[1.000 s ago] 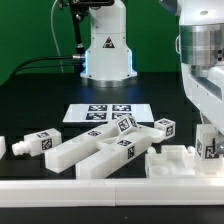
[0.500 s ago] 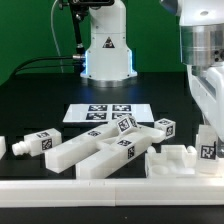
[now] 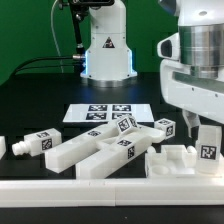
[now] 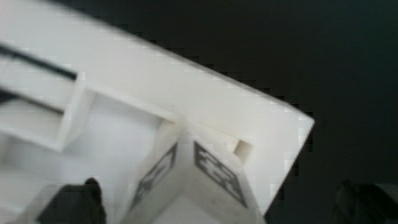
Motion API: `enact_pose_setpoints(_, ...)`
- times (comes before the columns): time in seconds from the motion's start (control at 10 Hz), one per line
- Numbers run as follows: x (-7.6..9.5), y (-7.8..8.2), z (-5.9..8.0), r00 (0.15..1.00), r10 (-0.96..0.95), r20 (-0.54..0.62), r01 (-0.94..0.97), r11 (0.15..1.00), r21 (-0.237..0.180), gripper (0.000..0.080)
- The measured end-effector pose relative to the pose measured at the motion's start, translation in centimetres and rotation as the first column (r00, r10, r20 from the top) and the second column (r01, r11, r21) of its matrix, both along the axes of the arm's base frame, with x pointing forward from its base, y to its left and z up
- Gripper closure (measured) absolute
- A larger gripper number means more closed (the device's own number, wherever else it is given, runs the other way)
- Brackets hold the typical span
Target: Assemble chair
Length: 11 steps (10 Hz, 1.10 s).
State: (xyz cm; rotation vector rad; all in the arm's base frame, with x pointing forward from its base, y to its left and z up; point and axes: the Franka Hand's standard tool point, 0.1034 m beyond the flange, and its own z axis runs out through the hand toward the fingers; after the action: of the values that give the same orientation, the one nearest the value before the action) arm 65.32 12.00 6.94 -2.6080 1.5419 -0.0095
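The tabletop [image 3: 40, 100] is showing black, and the backdrop [image 3: 25, 30] behind it is showing flat green. The robot base [image 3: 107, 50] is showing white, wearing a black warning triangle and glowing faintly blue at both sides. The marker board [image 3: 75, 115] is showing white, carrying black-and-white square tags. The chair's long bars [image 3: 70, 152], seat frame [image 3: 175, 162], small cube [image 3: 165, 128] and upright block [image 3: 208, 145] are all showing white, most bearing black-and-white square tags. The border rail [image 3: 100, 190] is showing plain white. The gripper [image 4: 217, 203] is showing near-black fingertips [image 4: 71, 202].
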Motion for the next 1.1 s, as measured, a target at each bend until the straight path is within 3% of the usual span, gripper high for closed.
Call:
enact_pose_setpoints(0.4,0.0,-0.06,-0.01,0.971,0.237,0.02,-0.237,0.971,-0.018,0.0151)
enact_pose_setpoints(0.7,0.06,-0.12,0.01,0.861,0.507,0.039,-0.505,0.862,-0.049,0.0151)
enact_pose_setpoints(1.0,0.16,-0.1,0.04,0.853,0.521,0.046,-0.519,0.853,-0.052,0.0181)
enact_pose_setpoints(1.1,0.16,-0.07,0.04,0.866,0.498,0.045,-0.496,0.867,-0.048,0.0361)
